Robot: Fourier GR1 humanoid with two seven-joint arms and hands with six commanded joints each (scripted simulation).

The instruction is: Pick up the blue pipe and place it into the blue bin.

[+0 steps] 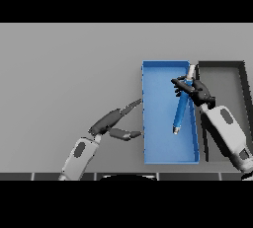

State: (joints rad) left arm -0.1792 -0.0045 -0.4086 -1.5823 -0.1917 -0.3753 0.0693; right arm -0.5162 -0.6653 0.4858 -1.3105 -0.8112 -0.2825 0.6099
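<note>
Your right hand [196, 91] has its fingers curled round the upper part of the slim blue pipe [181, 109], which hangs tilted above the floor of the shallow rectangular blue bin [148, 123], near its right wall. Release from this tilt and the pipe's top end may catch that wall or tip toward the black bin [243, 81] just right of it. Your left hand [112, 121] waits left of the blue bin, fingers relaxed and apart.
</note>
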